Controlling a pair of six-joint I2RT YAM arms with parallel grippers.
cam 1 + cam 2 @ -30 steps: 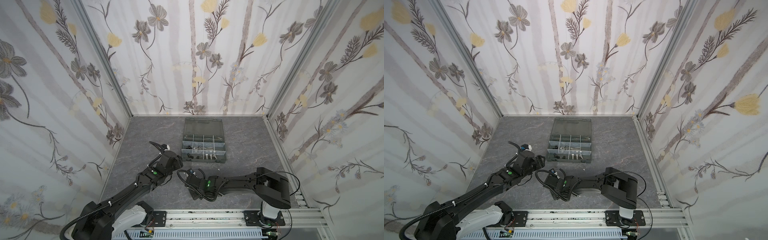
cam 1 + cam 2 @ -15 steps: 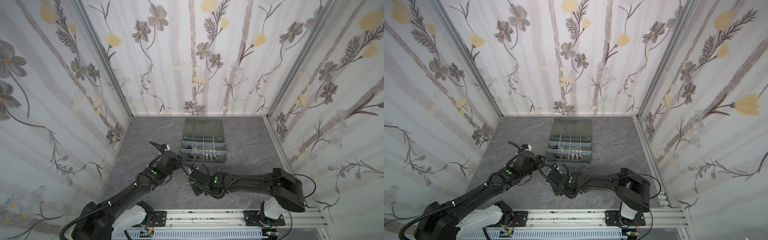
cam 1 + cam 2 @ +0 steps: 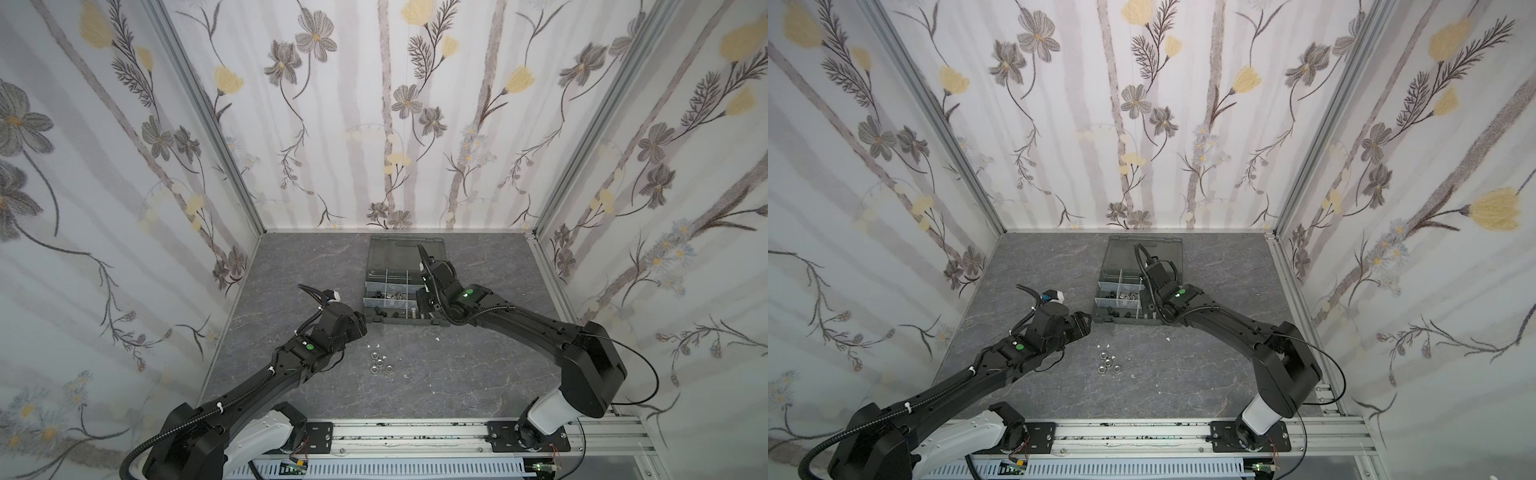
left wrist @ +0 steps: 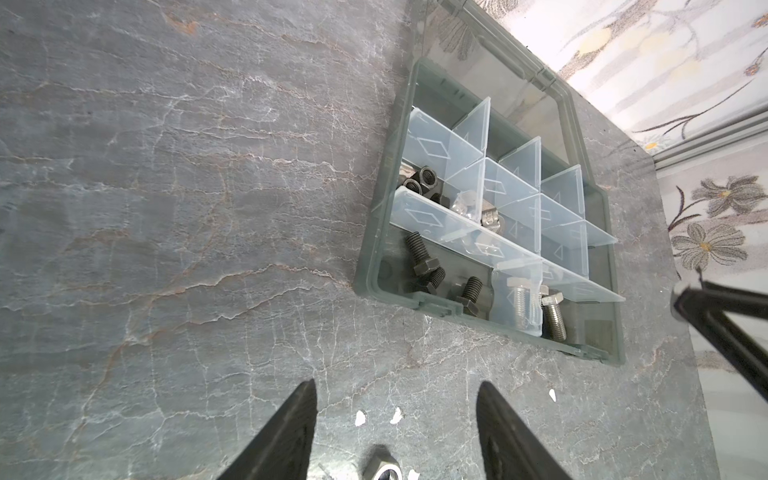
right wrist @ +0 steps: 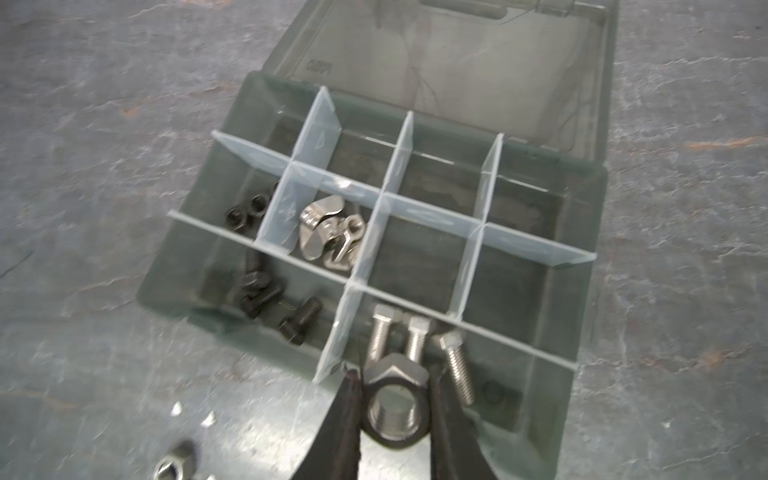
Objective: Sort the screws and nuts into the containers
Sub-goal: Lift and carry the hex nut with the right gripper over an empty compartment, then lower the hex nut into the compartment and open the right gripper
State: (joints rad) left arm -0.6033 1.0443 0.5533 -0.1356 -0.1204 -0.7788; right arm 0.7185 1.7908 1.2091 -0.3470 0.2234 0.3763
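Over case (image 5: 170, 286) front edge, lower centre of right wrist view: right hand (image 5: 391, 372) narrow, pinching silver nut (image 5: 395, 438), just carried up from counter (image 3: 457, 374). Likely next: drop into free cell. Left hand (image 4: 395, 390) wide, empty, near four loose nuts (image 3: 379, 362).

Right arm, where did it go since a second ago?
The right arm swung from the front middle of the table back to the case, fingers shut on a silver nut by the bolts. The left arm, its open fingers and the case stayed put.
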